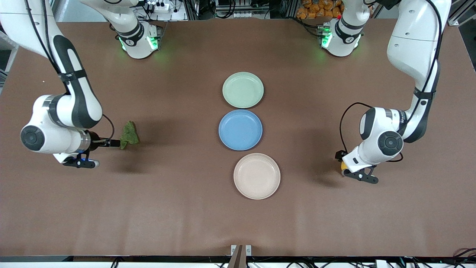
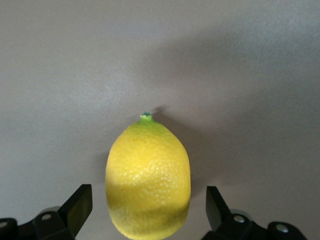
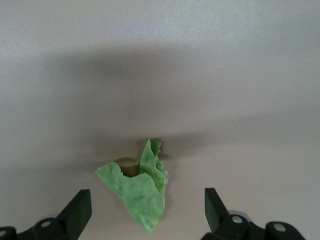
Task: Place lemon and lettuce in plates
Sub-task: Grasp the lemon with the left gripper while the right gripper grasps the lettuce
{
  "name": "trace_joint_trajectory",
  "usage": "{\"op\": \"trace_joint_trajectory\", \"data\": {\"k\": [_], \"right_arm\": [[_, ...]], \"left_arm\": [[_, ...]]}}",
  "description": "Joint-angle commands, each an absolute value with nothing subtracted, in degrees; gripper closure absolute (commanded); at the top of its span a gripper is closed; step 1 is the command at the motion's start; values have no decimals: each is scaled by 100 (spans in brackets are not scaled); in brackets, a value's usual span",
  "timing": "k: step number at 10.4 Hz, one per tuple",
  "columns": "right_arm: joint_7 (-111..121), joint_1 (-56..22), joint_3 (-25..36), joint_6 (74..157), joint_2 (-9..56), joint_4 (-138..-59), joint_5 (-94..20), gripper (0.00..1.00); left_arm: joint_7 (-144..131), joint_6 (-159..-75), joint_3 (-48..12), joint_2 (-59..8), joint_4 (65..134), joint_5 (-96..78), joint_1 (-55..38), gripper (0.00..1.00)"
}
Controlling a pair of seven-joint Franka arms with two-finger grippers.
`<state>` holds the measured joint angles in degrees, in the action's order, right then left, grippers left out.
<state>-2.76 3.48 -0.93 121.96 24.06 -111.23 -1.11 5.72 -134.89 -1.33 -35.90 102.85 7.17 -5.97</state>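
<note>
Brown and matte, the desk (image 1: 156, 208) fills the front view, with the two arm bases along its top edge.

Starting at the right arm's end, the right arm drops from its base, bends sharply at the elbow and carries its wrist low over the desk. The right gripper (image 3: 147, 212) hangs over the small dark green wrinkly lettuce leaf (image 1: 129, 135), which lies on the bare desk, well apart from the plates. In the right wrist view the black fingers (image 3: 77, 209) stand spread wide on either side of the leaf (image 3: 139, 192), clear of it and grasping nothing.

Down the middle of the desk three round shallow plates sit in a column: the pale green plate (image 1: 243, 89) farthest from the front camera, a blue plate (image 1: 240, 130) next, and the beige-white plate (image 1: 257, 176) nearest.

At the left arm's end, the left arm folds down in the same way, its wrist low over the small oval bright yellow lemon (image 1: 343, 166), mostly hidden beneath it. The left wrist view shows the left gripper (image 2: 148, 207) with its fingers (image 2: 80, 205) released wide, the lemon (image 2: 148, 180) resting on the desk between them with a gap at each side.
</note>
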Motion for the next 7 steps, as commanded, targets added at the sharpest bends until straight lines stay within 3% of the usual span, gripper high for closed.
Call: {"op": "trace_joint_trajectory", "data": {"k": [1,2,3,7], "right_arm": [[-220,378,-132,12857,2004,-11943,-105,0],[-228,369,-141,13172,1987,-12171,-105,0],[-246,369,-149,13558,1986,-12425,-105,0],[-403,238,-167,14588,2048,-13025,-114,0]], "left_arm": [[572,-13500,-141,-3718,10151,765,-589,14],[571,-13500,-141,-3709,10160,747,-589,90],[650,-13500,-141,-3709,10160,782,-528,100],[589,-13500,-141,-3683,10003,747,-589,100]]}}
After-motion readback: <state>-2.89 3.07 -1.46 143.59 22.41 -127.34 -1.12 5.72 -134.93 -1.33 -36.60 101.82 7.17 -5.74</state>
